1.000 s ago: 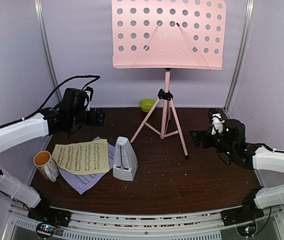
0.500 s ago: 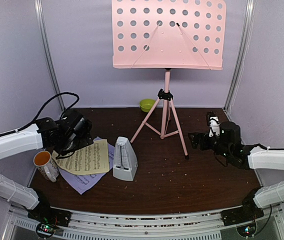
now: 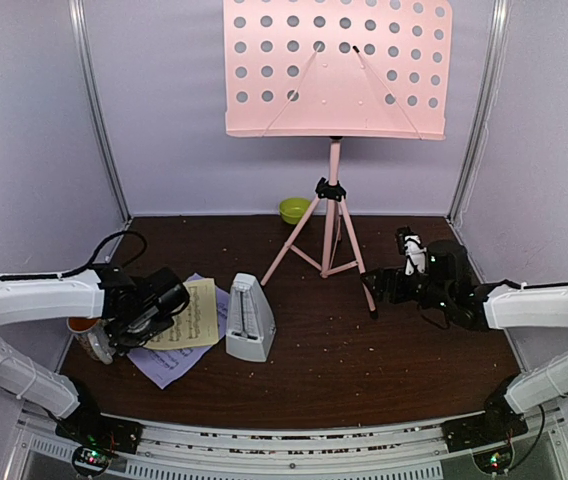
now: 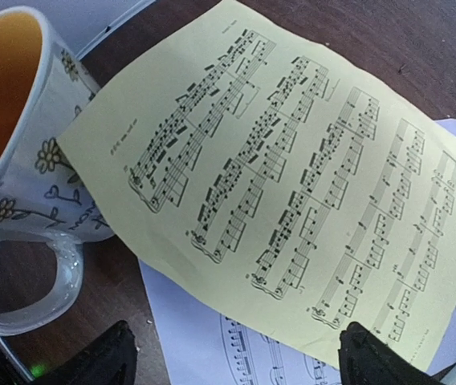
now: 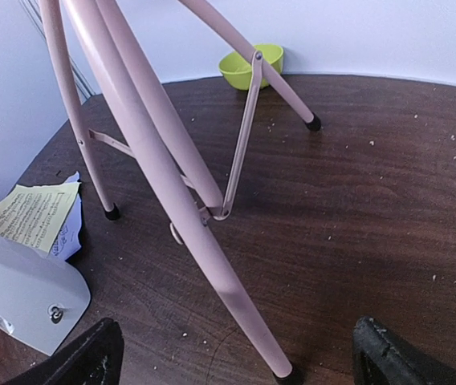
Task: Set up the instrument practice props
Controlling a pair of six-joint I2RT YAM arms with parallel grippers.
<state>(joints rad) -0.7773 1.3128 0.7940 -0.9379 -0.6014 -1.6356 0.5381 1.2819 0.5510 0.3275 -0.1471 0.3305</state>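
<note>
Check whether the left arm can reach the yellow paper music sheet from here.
Probably yes: the left gripper hangs open right over the yellow paper music sheet, which lies flat with nothing on top. Only the white ceramic mug at its corner crowds one side.

- Left gripper, black, two-fingered: comes down from its raised post at the back left of the table. It now hangs low over the yellow music sheet, jaws apart.
- Left arm, white-shelled: now lies across the top view. It hides the sheet's left part and the upper part of the white mug with orange inside, both in full sight a second ago.
- Right gripper, black, two-fingered: shifts leftward from the table's right side. It now sits just beside the near right leg of the pink tripod music stand.
</note>
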